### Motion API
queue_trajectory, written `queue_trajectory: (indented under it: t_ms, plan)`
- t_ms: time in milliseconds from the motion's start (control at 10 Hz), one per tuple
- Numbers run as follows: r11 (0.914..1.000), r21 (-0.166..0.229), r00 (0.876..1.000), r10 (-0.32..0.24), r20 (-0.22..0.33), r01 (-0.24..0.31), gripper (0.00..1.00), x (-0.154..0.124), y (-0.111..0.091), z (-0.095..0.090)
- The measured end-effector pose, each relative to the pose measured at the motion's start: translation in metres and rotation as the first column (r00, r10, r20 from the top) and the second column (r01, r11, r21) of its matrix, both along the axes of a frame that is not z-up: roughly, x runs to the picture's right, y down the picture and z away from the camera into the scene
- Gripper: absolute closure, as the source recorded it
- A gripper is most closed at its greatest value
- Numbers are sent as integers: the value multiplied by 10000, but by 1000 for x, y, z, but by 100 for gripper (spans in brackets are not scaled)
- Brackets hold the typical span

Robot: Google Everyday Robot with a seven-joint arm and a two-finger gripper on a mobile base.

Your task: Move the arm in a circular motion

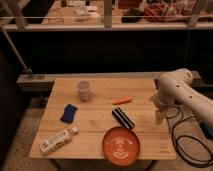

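Note:
The thick white arm [182, 92] comes in from the right edge, bends at a rounded joint near the table's right side and points down. Its tapered pale tip, the gripper [159, 117], hangs over the right edge of the wooden table [100, 127]. It is to the right of the black bar [123, 118] and the orange carrot-like stick [122, 100]. Nothing shows in the gripper.
On the table are a white cup [83, 90], a blue sponge [68, 113], a lying plastic bottle [57, 140] and an orange plate [121, 145]. Black cables [187, 140] lie on the floor at the right. A railing and counter stand behind.

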State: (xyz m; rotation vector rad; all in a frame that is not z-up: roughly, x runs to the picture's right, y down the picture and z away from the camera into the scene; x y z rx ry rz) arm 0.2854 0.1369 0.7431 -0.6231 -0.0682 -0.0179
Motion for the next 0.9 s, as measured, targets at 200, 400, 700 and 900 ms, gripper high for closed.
queue_trajectory:
  t_ms: [200,400,700,900]
  plan:
    - [9997,53,9988,-240,437,238,20,-15,13,-20]
    - [9977,178,9938,-673,888,659,20,-43,22,-40]
    - [9882,300,9734,-1533,1702,1504,20,-117,38,-64]
    - [9782,377,9509,-2074,2297,2042,20,-172,45,-70]
